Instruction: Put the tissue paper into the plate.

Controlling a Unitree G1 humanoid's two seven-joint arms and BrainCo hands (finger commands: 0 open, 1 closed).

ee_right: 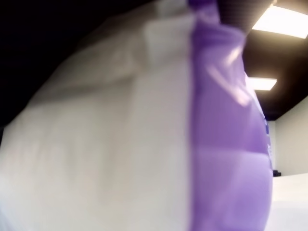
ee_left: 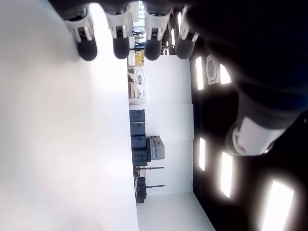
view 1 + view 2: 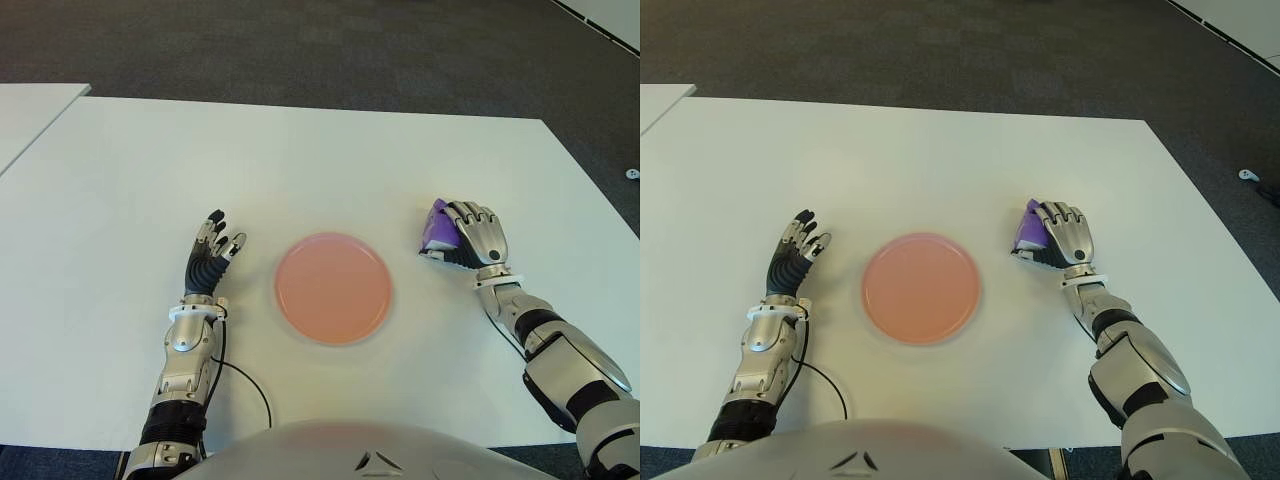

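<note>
A round pink plate lies on the white table, between my two hands. To its right, my right hand is curled over a purple and white tissue pack, which shows at the hand's left side. In the right wrist view the tissue pack fills the frame, pressed close against the palm. My left hand shows left of the plate with its fingers stretched out straight and nothing in them.
A black cable runs from my left wrist toward the table's near edge. A second white table stands at the far left. Dark carpet lies beyond the table's far edge.
</note>
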